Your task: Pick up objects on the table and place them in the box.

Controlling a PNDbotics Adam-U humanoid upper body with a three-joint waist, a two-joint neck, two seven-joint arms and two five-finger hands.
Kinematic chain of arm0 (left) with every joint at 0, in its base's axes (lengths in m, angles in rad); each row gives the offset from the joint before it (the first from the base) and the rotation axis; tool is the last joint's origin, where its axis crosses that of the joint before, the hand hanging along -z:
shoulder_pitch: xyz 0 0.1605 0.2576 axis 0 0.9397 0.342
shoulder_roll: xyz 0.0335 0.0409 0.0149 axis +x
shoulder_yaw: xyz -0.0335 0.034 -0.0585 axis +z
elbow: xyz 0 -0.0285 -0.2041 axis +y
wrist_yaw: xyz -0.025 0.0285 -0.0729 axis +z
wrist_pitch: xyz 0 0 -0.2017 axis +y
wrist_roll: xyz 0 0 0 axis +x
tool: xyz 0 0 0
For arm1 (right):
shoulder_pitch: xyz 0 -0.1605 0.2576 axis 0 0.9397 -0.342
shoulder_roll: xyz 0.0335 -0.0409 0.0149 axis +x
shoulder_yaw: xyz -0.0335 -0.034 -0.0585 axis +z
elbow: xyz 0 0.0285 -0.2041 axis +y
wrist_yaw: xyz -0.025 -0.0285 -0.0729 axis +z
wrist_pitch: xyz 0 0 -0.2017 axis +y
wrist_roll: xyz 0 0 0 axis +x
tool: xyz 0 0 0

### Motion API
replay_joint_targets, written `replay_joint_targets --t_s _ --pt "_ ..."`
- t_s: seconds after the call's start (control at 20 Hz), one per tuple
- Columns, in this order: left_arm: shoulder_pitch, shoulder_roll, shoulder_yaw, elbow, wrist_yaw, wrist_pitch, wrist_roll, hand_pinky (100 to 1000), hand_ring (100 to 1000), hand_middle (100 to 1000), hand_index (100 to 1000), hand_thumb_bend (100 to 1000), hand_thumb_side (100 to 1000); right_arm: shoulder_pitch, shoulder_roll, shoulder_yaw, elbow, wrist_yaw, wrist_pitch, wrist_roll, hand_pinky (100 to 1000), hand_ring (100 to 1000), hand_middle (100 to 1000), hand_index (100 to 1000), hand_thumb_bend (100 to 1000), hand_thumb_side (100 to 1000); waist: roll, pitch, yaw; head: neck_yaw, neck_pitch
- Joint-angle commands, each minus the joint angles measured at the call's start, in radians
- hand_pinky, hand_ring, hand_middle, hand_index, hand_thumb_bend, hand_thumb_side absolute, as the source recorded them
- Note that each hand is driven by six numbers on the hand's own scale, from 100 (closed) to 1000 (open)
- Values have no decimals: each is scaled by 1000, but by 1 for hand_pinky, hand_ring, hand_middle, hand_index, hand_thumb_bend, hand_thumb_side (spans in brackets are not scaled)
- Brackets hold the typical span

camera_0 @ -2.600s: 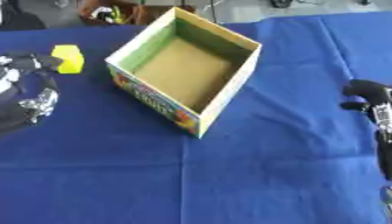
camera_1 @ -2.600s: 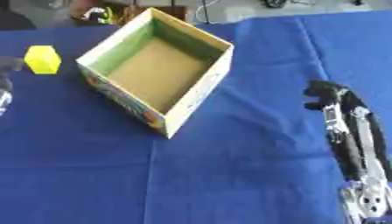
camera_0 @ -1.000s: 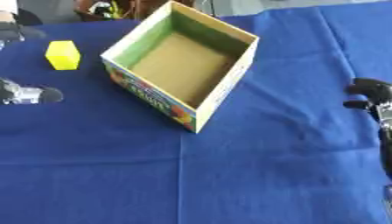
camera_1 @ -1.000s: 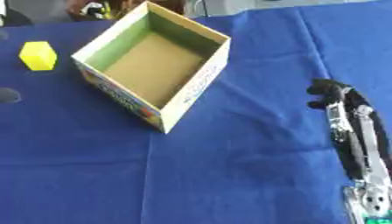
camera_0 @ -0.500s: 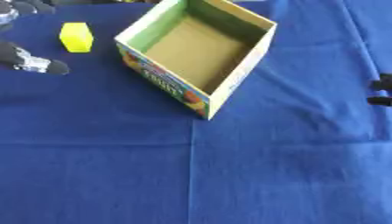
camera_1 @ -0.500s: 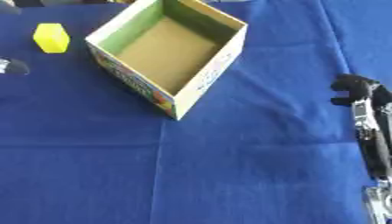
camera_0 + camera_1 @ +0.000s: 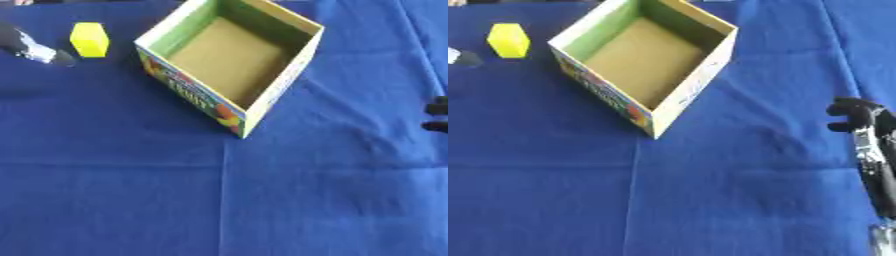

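Reach step: I have left hand (image 7: 35, 49) near yellow block (image 7: 89, 39) at counter's far-left corner, beside empty box (image 7: 280, 87), fingers' state can't tell; next needs closing round block; right hand (image 7: 866, 131) idle.

The box (image 7: 229, 59) has colourful print on its outer side wall, facing the near left. There are big letters beside a red patch, which may spell "FRUIT", but they are too blurry to be sure. No other words or numbers can be read.
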Motion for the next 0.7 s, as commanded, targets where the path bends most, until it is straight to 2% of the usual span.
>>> replay_joint_targets --t_s 0.05,0.4,0.7 --pt "-41 12 4 38 -39 -26 11 812 936 913 1000 716 751 -2 -12 2 -15 18 -3 5 668 784 623 764 100 897 0 -13 -6 -3 -33" --pt "-91 -11 -1 118 -93 -63 -22 827 944 919 1000 726 747 -4 -8 6 -15 31 -4 4 669 784 623 764 100 898 5 7 -23 -3 -94" --pt "-129 -33 13 195 -144 -62 -58 825 943 922 1000 707 729 -10 -6 10 -15 36 -6 8 670 785 623 764 100 895 10 23 -38 4 -120"
